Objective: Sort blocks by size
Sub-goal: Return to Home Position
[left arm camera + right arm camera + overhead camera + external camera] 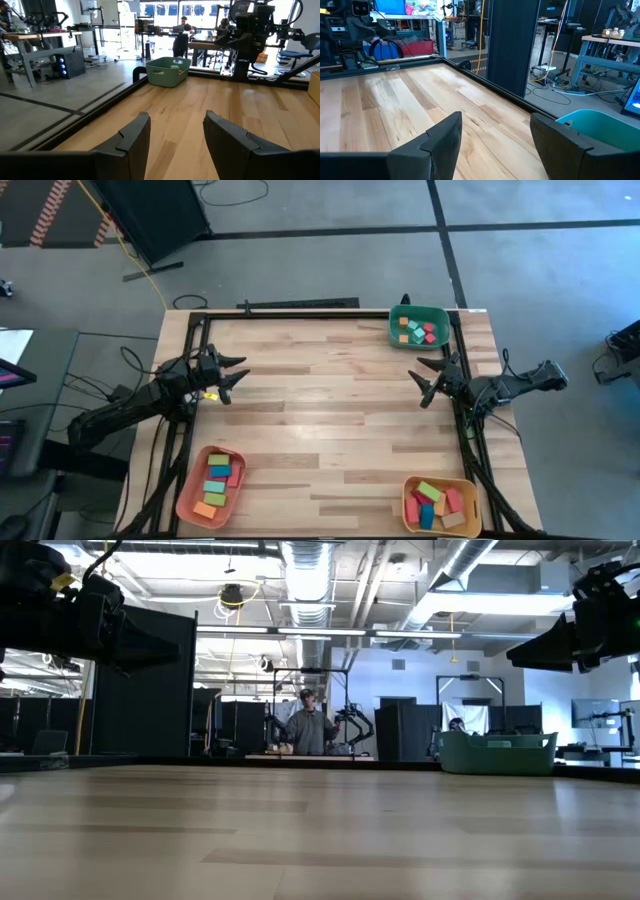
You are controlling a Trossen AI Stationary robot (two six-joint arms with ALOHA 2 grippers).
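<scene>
The blocks [420, 331] lie in the green tray [393, 321] upper right, the salmon tray [185, 498] lower left and the yellow tray [408, 517] lower right. The left gripper [240, 376] and right gripper [419, 379] hang partly open and empty at mid-frame. Sorting looks finished, so only parking the arms seems due.

Even overhead light on the table [330, 410], shadows faint. Low view: ceiling lights [300, 558] above the table blown out, soft sheen on its wood.

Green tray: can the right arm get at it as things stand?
Probably yes: the green tray lies close to the open, empty right gripper, and nothing stands between them on the table.
</scene>
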